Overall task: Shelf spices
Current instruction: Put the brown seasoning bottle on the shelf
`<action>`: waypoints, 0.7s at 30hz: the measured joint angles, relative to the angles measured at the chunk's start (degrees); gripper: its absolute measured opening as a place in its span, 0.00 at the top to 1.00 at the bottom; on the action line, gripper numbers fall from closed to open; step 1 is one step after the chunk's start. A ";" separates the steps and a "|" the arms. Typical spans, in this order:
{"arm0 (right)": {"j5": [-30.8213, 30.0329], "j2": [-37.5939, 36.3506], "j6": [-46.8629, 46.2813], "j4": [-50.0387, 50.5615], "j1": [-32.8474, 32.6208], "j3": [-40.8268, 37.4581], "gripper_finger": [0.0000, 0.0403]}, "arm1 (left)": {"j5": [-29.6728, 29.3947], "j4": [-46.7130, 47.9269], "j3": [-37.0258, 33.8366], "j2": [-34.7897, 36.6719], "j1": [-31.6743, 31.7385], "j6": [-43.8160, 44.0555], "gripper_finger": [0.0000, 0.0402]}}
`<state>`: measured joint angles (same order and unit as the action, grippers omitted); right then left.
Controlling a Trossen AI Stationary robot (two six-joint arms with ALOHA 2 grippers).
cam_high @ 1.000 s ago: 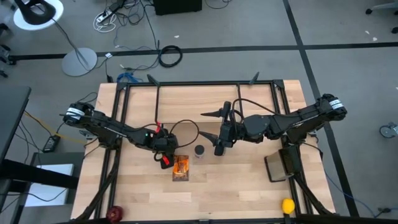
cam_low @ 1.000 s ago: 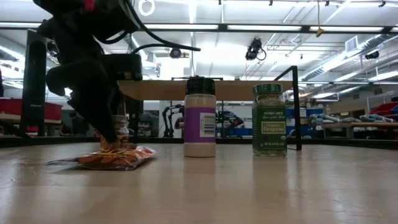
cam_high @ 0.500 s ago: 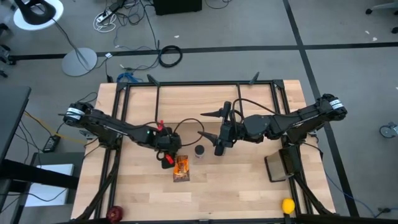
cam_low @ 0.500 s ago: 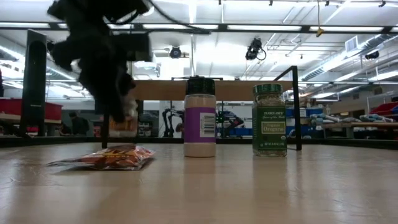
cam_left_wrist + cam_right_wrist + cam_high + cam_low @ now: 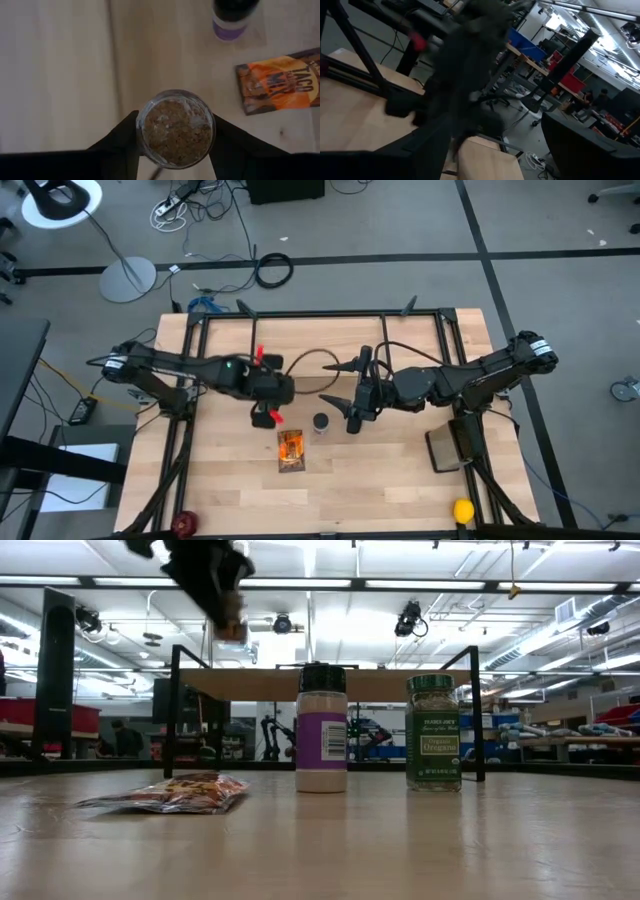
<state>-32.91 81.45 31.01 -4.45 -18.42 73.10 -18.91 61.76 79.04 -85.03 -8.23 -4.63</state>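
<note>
High view: the left gripper is hanging over mid-desk, the right gripper spread beside the dark-lidded jar; the packet is lying nearer.

Low view: the tiny jar is being pinched above the shelf, which is carrying nothing I can see. The purple-labelled jar, green-lidded jar and packet are sitting on the desk, so nearly everything is left.

Left wrist view: only here is the tiny jar's brown filling showing.

Right wrist view: the left arm is blurring past.

Grey floor with dark lines, loose cables, a lamp base; strip lights overhead, benches behind.
</note>
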 joint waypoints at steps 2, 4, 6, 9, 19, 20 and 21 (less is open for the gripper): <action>-0.01 0.00 0.10 -0.03 -0.06 0.00 0.24 | -0.04 1.41 1.93 0.02 2.09 -3.35 0.56; -0.04 0.00 0.12 -0.05 -0.26 0.00 0.24 | -0.16 2.93 2.95 0.02 4.80 -6.19 0.56; -0.04 0.00 0.35 -0.13 -0.57 0.00 0.24 | -0.18 3.52 3.17 0.02 8.06 -8.69 0.56; -0.03 0.00 1.07 -0.19 -1.17 0.00 0.24 | -0.06 4.73 3.17 0.00 13.32 -11.37 0.56; -0.05 0.00 3.75 -2.22 -3.07 0.00 0.24 | 10.55 1.92 3.17 0.00 30.28 -23.72 0.56; -0.05 0.00 3.79 -2.35 -3.24 0.00 0.24 | 11.74 1.16 3.17 0.00 31.79 -24.90 0.56; -0.05 0.00 3.80 -2.42 -3.31 0.00 0.24 | 13.26 0.62 3.17 0.00 33.34 -26.33 0.56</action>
<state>-32.95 81.45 34.81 -6.87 -21.73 73.10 -5.65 62.38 82.21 -85.03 25.11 -30.96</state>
